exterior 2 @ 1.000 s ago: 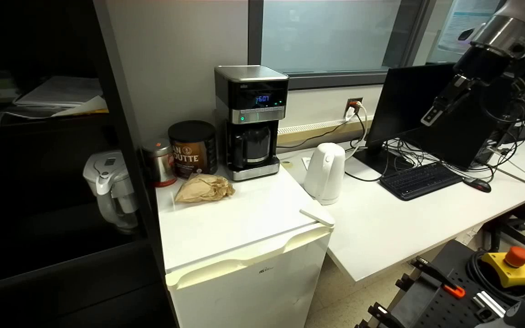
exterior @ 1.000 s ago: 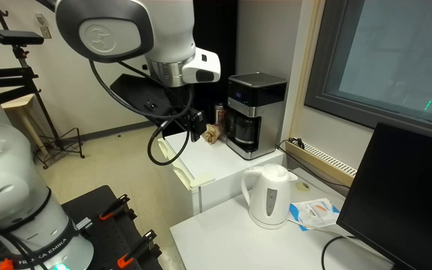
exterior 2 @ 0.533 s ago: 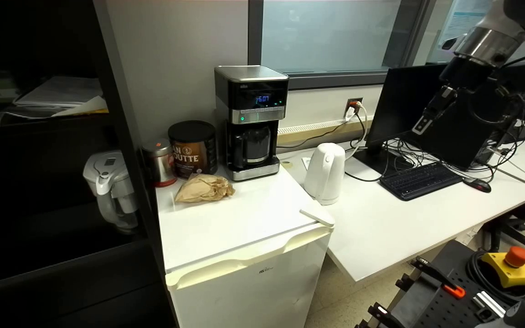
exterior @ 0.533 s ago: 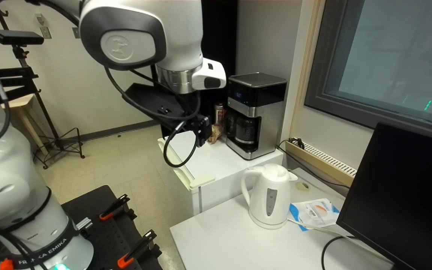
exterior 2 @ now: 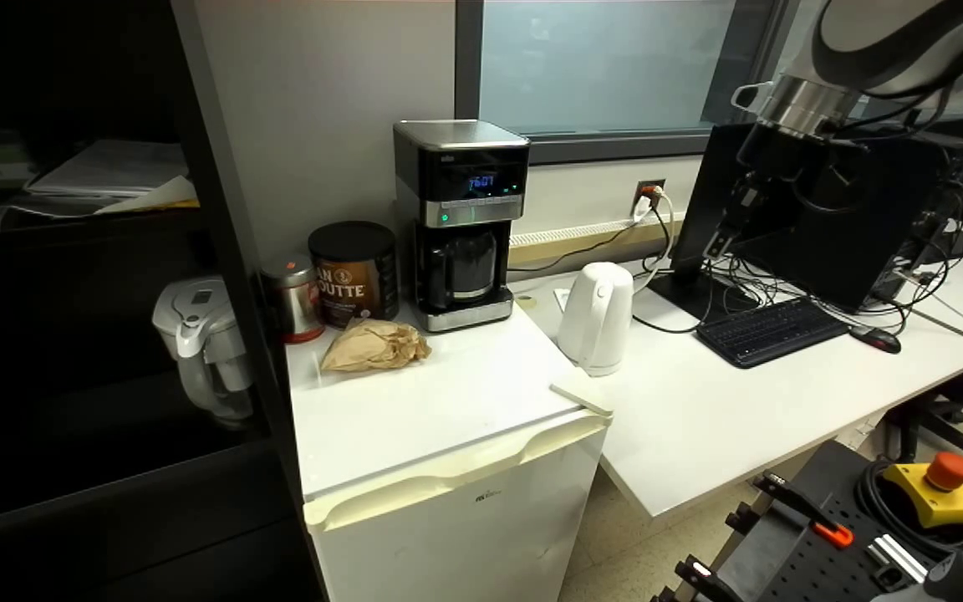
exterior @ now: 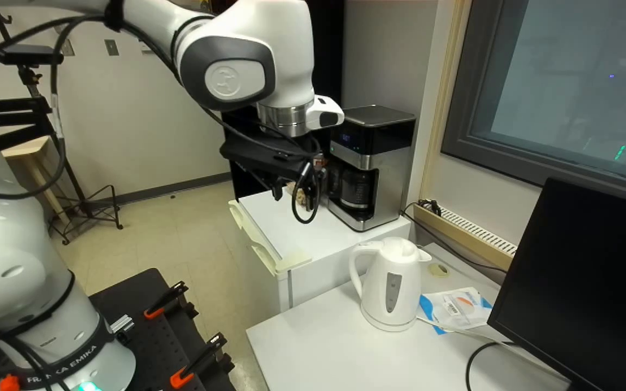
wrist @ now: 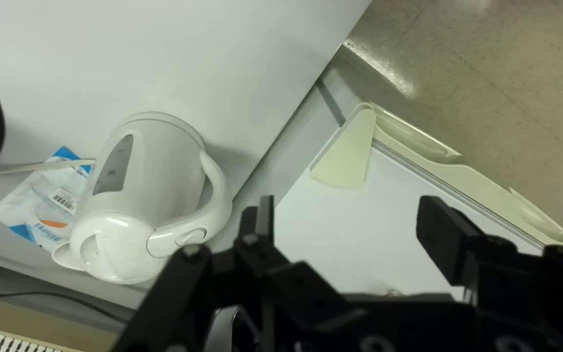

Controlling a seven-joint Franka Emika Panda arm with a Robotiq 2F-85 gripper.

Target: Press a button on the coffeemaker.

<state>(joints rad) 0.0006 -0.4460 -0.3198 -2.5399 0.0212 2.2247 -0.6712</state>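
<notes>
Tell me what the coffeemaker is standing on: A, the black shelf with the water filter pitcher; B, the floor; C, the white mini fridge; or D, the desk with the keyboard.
C: in both exterior views the drip coffeemaker stands on top of the white mini fridge, while the electric kettle is on the desk.

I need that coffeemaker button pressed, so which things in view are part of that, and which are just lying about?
Part of the job:
- coffeemaker
- pincer, open and away from the coffeemaker

Just lying about:
- white kettle
- crumpled paper bag
- brown-labelled canister
- keyboard
- mouse
- blue-and-white packet
</notes>
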